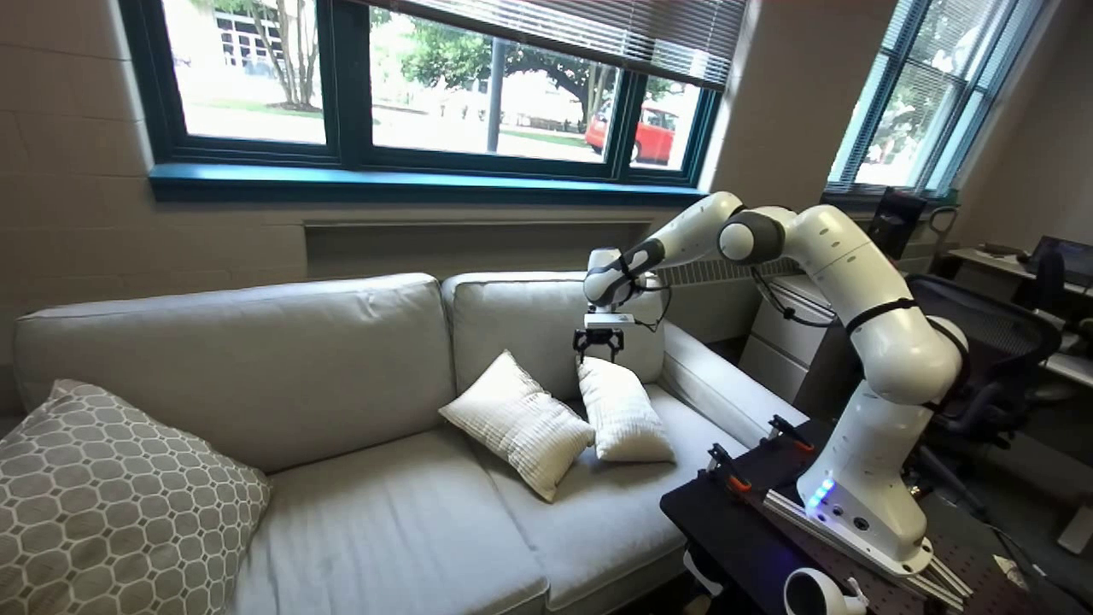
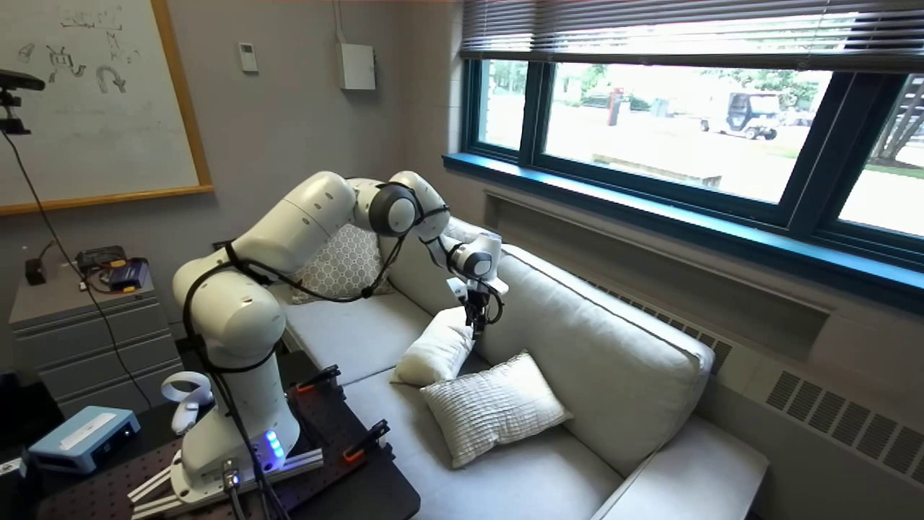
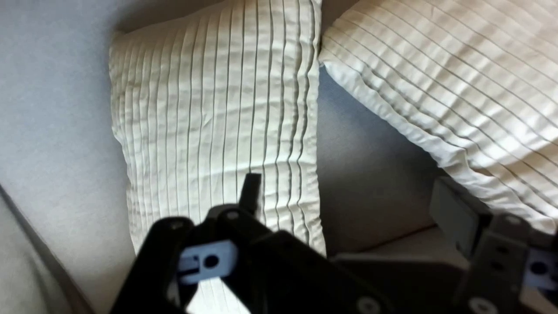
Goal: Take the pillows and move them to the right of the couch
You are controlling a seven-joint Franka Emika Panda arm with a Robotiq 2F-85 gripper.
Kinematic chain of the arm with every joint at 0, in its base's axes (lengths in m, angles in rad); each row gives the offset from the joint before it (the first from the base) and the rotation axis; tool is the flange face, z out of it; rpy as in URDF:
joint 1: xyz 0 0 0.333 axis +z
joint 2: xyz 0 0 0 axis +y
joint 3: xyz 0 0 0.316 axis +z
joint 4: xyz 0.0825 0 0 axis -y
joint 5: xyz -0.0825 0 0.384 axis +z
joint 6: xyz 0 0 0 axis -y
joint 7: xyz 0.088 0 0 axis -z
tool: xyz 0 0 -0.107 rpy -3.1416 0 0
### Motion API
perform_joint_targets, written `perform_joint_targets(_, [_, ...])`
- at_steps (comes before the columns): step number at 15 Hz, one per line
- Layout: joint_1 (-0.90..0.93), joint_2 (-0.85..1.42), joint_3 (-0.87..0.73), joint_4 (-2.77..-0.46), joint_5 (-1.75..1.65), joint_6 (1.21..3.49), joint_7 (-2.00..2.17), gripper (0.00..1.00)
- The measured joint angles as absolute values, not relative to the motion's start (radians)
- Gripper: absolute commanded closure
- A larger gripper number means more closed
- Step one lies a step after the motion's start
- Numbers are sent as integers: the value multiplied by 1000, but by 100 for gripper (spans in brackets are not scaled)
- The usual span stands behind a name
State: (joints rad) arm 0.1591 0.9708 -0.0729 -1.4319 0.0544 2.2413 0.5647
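- Above the couch (image 1: 367, 512), close to its back cushion (image 1: 521, 320), your hand (image 1: 597, 354) points down with its jaws spread wide, holding nothing; from overhead it can probably pinch a soft edge without shoving it sideways.
- Below lie the right white pillow (image 1: 628, 414) and the left white pillow (image 1: 519, 424), mostly on the right-hand seat cushion (image 1: 610, 512) as you face the couch. Going by the task, you seem to have both roughly where they belong.
- A corner of the left one meets the right one's side, and a wedge of shaded couch opens between them toward the back, likely giving your hand room.
- From the wrist you see one finger (image 3: 250, 189) over the right white pillow and the other beside the edge of the left one. Whether either touches fabric, you cannot tell.
- Short of the padded arm (image 1: 726, 382) the right white pillow stops; if you want it snug there, lifting by an edge should beat pushing, since soft filling may fold.
- Well apart at the left end sits the grey patterned pillow (image 1: 128, 504), presumably outside your job because the task concerns the white pair.
- A clamp (image 1: 726, 465) grips the dark tabletop (image 1: 717, 517), presumably so your robot's base (image 1: 867, 504) does not shift.
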Motion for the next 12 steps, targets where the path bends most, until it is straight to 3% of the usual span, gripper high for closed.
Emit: perform_joint_targets(12, [154,1422,-156,-959,58,2058,876,0])
